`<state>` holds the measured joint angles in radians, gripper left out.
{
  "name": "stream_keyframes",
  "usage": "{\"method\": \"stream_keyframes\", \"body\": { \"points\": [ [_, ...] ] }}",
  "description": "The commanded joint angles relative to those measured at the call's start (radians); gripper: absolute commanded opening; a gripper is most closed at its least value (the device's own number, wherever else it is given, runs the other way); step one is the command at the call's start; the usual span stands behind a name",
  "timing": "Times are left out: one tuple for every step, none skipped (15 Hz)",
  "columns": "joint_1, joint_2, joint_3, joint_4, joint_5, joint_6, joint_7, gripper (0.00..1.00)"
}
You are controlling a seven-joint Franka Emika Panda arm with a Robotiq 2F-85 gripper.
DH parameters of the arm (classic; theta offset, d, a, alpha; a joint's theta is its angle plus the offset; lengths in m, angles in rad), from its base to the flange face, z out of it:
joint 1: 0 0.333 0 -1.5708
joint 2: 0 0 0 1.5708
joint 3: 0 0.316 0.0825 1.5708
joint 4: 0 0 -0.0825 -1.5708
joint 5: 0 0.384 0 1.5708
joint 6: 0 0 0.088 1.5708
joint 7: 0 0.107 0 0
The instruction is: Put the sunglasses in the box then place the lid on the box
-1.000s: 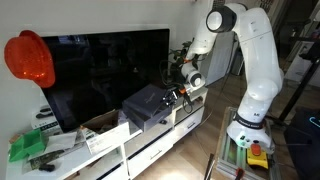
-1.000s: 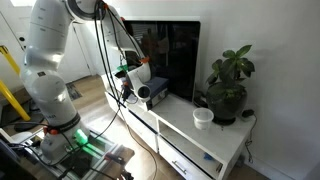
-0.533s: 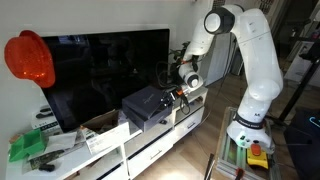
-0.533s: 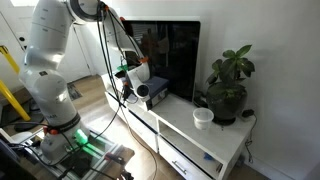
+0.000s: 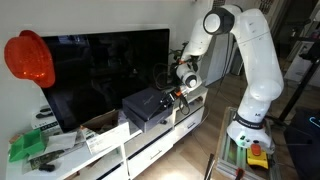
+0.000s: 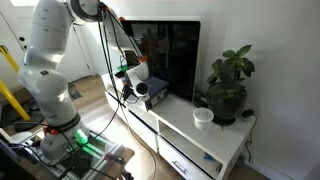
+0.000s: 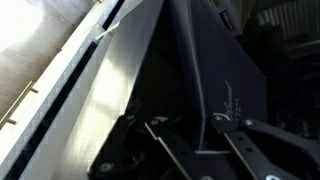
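The dark grey lid [image 5: 146,100] lies on top of the box [image 5: 143,119] on the white TV stand; of the box only a strip of wall shows under it. In the wrist view the lid [image 7: 215,70] fills the middle and right of the frame as a dark flat surface. My gripper [image 5: 178,88] is at the lid's edge nearest the arm, and it also shows in an exterior view [image 6: 134,88]. In the wrist view my gripper [image 7: 200,141] is nearly shut, with a thin edge of the lid held between the jaws. The sunglasses are not in view.
A black TV screen [image 5: 100,65] stands right behind the box. A red helmet-like object [image 5: 28,58] hangs at the far end, above a green item [image 5: 28,146]. A potted plant [image 6: 228,85] and a white cup [image 6: 203,117] stand on the TV stand [image 6: 200,135].
The arm has shifted very slightly toward the TV. The lid has come down onto the box, and the box has hardly moved.
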<state>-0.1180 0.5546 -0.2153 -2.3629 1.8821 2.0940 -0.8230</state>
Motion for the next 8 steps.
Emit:
{"method": "stream_keyframes", "body": {
  "points": [
    [0.019, -0.004, -0.001, 0.007, 0.020, 0.034, 0.018, 0.02],
    [0.018, -0.007, -0.001, 0.006, 0.014, 0.031, 0.023, 0.31],
    [0.016, -0.015, -0.002, 0.004, 0.013, 0.028, 0.022, 0.32],
    [0.014, -0.022, -0.003, 0.001, 0.012, 0.023, 0.023, 0.37],
    [0.011, -0.029, -0.003, -0.001, 0.011, 0.013, 0.025, 0.45],
    [0.005, -0.039, -0.003, -0.004, 0.009, 0.000, 0.027, 0.51],
    [0.004, -0.048, -0.003, -0.007, 0.004, -0.006, 0.033, 0.57],
    [0.004, -0.054, -0.003, -0.008, -0.003, -0.005, 0.041, 0.65]
  ]
}}
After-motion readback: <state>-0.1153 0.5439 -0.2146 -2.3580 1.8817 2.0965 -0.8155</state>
